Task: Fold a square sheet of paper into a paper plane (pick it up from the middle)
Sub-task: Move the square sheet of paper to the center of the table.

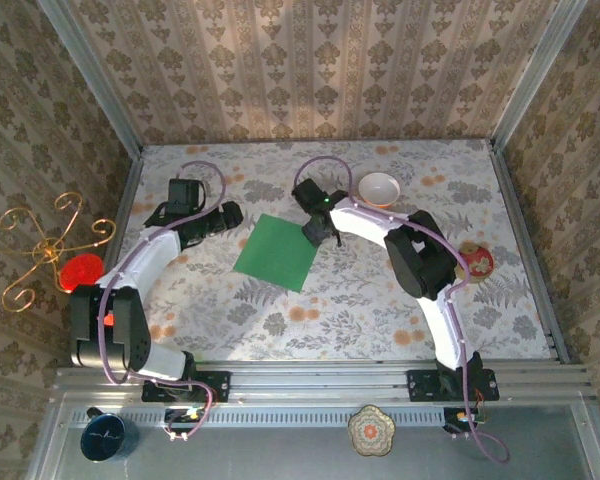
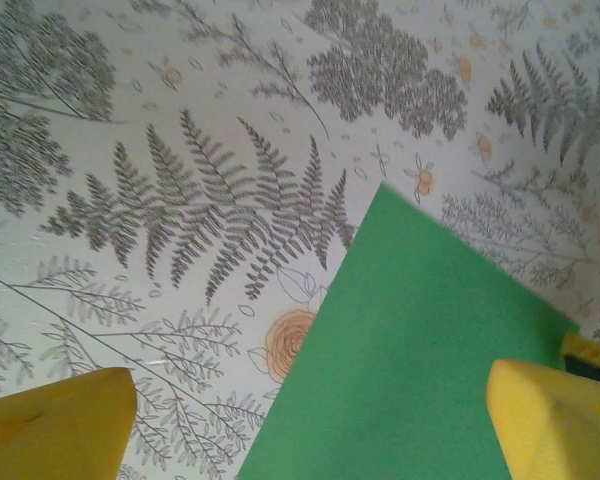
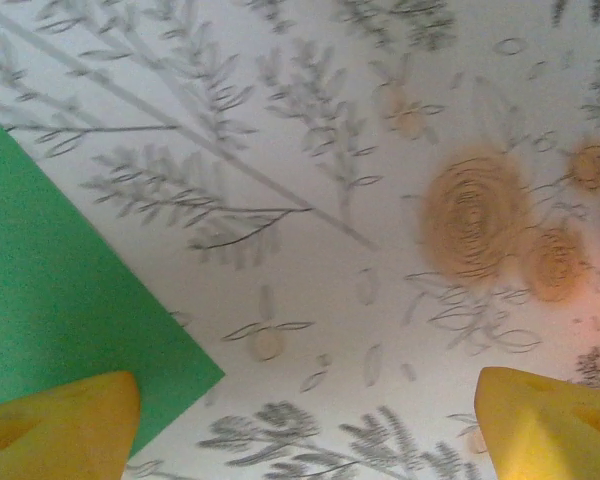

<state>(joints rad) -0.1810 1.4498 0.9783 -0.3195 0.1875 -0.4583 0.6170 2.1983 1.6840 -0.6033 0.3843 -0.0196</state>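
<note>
The square sheet of paper (image 1: 275, 252) is bright green and lies flat and uncreased on the flowered tablecloth, turned slightly off square. The paper plane is out of view. My left gripper (image 1: 230, 214) hovers at the sheet's upper left corner. In the left wrist view its yellow fingertips (image 2: 50, 425) stand wide apart, open, over the paper (image 2: 420, 340), whose edge runs between them. My right gripper (image 1: 315, 235) hangs over the sheet's right corner. Its fingers (image 3: 550, 425) are open too, with just the tip of the paper (image 3: 50, 280) by the left finger.
A white bowl with an orange rim (image 1: 379, 188) stands behind the right arm. A small reddish dish (image 1: 475, 262) sits at the right. A gold wire stand (image 1: 40, 250) hangs outside the left wall. Patterned walls close the table on three sides.
</note>
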